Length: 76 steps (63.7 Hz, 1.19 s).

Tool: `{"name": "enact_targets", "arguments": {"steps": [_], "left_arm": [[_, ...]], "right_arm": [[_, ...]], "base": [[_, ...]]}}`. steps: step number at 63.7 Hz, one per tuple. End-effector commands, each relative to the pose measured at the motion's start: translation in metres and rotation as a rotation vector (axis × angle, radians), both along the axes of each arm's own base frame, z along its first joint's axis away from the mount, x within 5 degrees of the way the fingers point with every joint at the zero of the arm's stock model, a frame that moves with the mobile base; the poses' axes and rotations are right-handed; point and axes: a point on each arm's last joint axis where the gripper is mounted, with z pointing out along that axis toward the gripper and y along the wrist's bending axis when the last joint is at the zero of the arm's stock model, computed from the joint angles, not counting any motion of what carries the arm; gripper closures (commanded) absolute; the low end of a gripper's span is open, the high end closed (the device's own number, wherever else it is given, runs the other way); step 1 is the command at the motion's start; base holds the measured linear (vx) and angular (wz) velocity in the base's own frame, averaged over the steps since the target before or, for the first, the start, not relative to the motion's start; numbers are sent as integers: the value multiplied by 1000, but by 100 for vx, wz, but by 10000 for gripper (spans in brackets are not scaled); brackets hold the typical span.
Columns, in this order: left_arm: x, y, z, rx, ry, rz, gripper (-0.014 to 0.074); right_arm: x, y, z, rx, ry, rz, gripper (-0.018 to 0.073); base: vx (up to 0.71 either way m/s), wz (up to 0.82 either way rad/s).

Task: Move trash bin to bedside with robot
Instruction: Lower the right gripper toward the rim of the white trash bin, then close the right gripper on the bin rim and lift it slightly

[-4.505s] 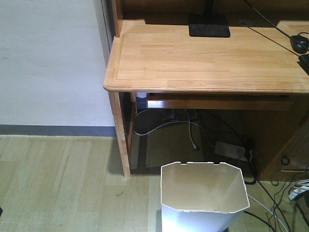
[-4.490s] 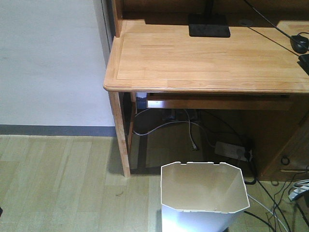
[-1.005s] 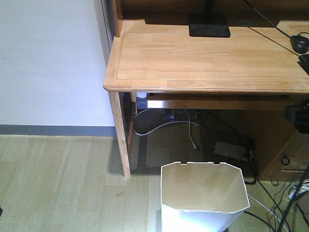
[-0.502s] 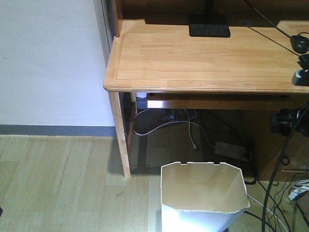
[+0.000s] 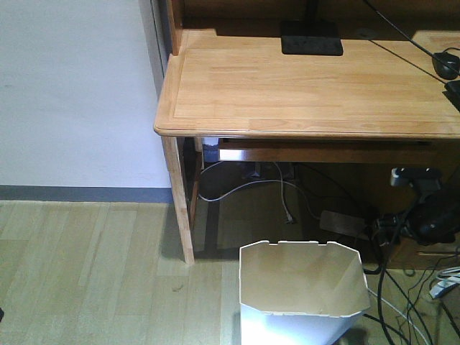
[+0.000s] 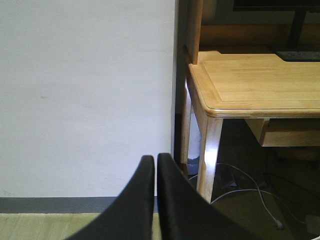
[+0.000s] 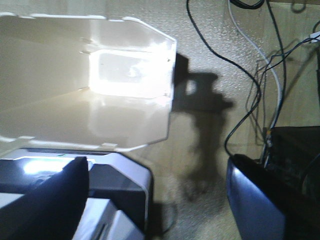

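White trash bin (image 5: 302, 282) unmoved, right end effector (image 7: 157, 162) lower, spread, left end effector (image 6: 155, 162) pressed together

The trash bin (image 5: 287, 327) is glossy plastic, the desk (image 5: 287, 86) smooth wood, the floor (image 5: 86, 273) matt planks.

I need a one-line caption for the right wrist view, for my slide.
Right gripper, open, near the rim of the white trash bin; cables lie on the floor.

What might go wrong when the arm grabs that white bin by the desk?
Loose cables lie on the floor right beside the bin; the open right gripper might snag them. The bin looks empty and light, so gripping one wall may tip it.
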Motion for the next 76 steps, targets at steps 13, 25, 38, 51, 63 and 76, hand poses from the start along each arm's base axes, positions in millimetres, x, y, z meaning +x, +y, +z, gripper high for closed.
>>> {"name": "enact_targets", "arguments": {"steps": [13, 25, 38, 51, 63, 76], "left_arm": [[1, 0, 1, -7, -65, -4, 602], [1, 0, 1, -7, -65, -4, 602], [1, 0, 1, -7, -65, -4, 602], [1, 0, 1, -7, -65, -4, 602], [1, 0, 1, -7, -65, -4, 602], [1, 0, 1, -7, -65, -4, 602]], "right_arm": [[28, -9, -70, -10, 45, 24, 10], [40, -11, -119, 11, 107, 32, 10], [52, -13, -162, 31, 129, 0, 10], [61, -11, -195, 89, 198, -11, 10], [71, -12, -220, 110, 202, -74, 10], [78, -11, -239, 144, 235, -65, 32]], "base": [[0, 0], [0, 0], [0, 0], [0, 0], [0, 0], [0, 0]]}}
